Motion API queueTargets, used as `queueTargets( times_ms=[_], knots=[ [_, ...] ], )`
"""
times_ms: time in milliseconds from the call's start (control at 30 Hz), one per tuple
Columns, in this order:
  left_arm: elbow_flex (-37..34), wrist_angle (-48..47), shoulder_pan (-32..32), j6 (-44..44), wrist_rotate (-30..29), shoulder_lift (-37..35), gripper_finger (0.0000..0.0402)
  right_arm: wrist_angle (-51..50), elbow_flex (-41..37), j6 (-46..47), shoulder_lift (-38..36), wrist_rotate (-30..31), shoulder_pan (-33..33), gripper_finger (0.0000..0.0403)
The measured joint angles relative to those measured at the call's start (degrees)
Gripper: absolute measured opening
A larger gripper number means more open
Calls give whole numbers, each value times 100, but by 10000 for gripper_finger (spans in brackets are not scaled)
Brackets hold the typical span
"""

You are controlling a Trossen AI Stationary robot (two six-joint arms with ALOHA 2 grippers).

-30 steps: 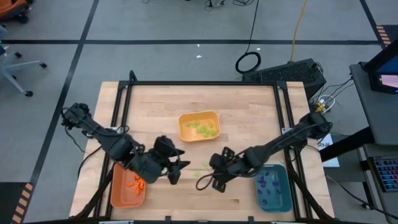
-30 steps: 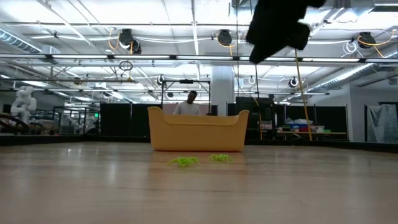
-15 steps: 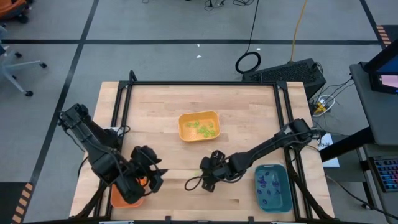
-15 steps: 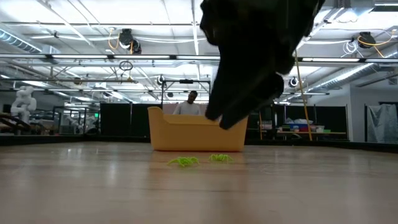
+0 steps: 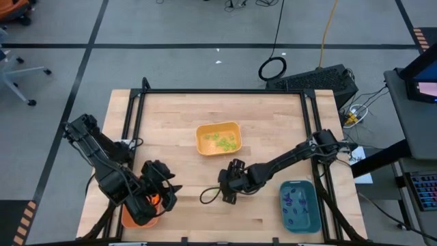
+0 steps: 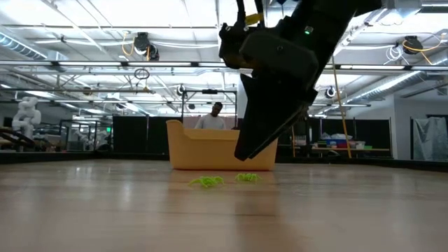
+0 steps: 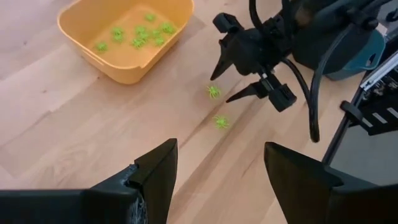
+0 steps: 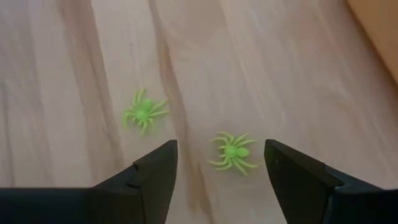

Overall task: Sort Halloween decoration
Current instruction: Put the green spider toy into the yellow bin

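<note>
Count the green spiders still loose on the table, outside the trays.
2: one green spider and another lie apart on the wood near the yellow tray, ahead of the right gripper. Others may be hidden.

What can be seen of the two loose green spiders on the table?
The two loose green spiders are small light green pieces that look like plastic, each with a round body and thin splayed legs. They lie flat on the bare wooden table, apart from each other, near the yellow tray but outside it. Nothing touches them. The right gripper hangs open just above them, one spider lying between its fingers in its wrist view.
</note>
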Motion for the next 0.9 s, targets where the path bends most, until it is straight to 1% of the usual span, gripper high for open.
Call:
queueTargets(
  times_ms=[67, 200, 367, 500, 667, 900],
  knots=[
    [0, -14, 6, 0, -62, 0, 242, 0, 0, -148, 0, -19, -63, 228],
    [0, -21, 30, 2, -153, 0, 242, 9, 0, -326, 37, -322, -229, 228],
    [0, -41, 34, 2, -251, 0, 242, 35, 2, -368, 263, -704, -304, 228],
    [-2, -49, 32, 2, -262, 2, 242, 24, 17, -232, 354, -824, -304, 228],
    [-2, -75, 32, 4, -262, 2, 242, -9, 22, -164, 363, -831, -302, 227],
    [-2, -281, 32, 5, -289, 2, 242, -43, 15, -209, 367, -909, -315, 189]
  ],
)
